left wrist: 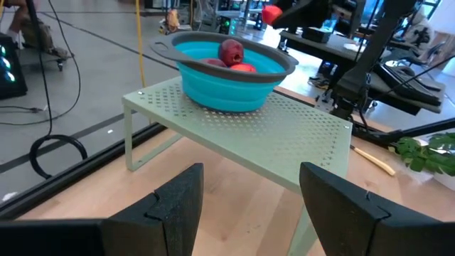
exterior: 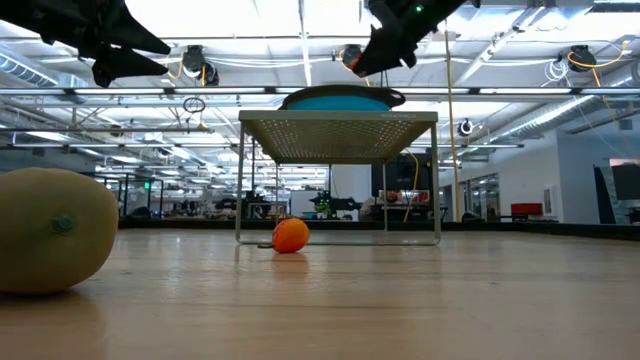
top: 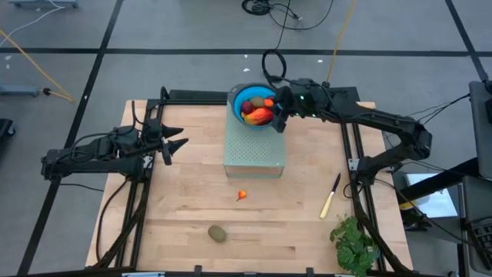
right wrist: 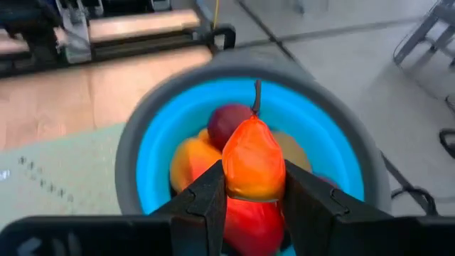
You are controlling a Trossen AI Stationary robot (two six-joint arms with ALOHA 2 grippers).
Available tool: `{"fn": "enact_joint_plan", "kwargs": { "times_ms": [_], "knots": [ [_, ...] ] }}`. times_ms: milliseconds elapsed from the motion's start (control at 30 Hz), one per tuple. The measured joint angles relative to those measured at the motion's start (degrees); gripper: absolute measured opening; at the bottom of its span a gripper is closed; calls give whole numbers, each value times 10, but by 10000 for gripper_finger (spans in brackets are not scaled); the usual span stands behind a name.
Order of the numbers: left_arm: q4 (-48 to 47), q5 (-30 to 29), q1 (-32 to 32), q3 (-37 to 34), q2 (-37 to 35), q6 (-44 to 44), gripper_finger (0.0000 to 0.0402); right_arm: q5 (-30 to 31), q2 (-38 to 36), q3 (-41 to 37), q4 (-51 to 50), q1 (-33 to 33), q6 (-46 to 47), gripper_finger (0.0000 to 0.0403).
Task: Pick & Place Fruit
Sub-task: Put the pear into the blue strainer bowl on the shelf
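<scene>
A blue bowl (top: 237, 96) holding several fruits stands on a pale green perforated stand (top: 255, 158) at the table's far middle. My right gripper (top: 275, 115) hovers over the bowl's right side, shut on an orange-red oblong fruit (right wrist: 254, 160) with a stem. A tiny orange-red fruit (top: 241, 195) and a brownish-green oval fruit (top: 217, 232) lie on the wooden table nearer the front. My left gripper (top: 175, 146) waits open above the table's left part, pointing toward the stand, with nothing between its fingers. My right gripper pinches the oblong fruit's lower sides (right wrist: 234, 186) between its two fingers (right wrist: 206, 195). It comes from the table's right, slanting down. The fruit stands stem end away from the gripper, lifted above the fruits in the bowl (left wrist: 271, 14).
A yellow-handled knife (top: 330, 196) lies right of the stand. A leafy green bunch (top: 354, 245) sits at the front right corner. In the low view the oval fruit (exterior: 50, 230) looms at the left. Bare wood lies between the stand and the front edge.
</scene>
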Motion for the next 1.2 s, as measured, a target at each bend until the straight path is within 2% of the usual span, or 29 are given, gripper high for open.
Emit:
{"fn": "enact_joint_plan", "kwargs": {
  "times_ms": [133,367,800,933,1200],
  "knots": [
    [0,0,0,0,0,0,234,0,36,42,-40,0,0,109],
    [0,0,0,0,0,2,234,0,68,54,-60,-4,0,109],
    [0,0,1,0,0,3,234,-1,69,53,-106,-8,2,109],
    [0,0,1,0,0,3,234,-48,69,53,-106,-8,2,109],
    [0,0,1,0,0,3,235,-57,69,53,-106,-13,1,110]
  ]
}}
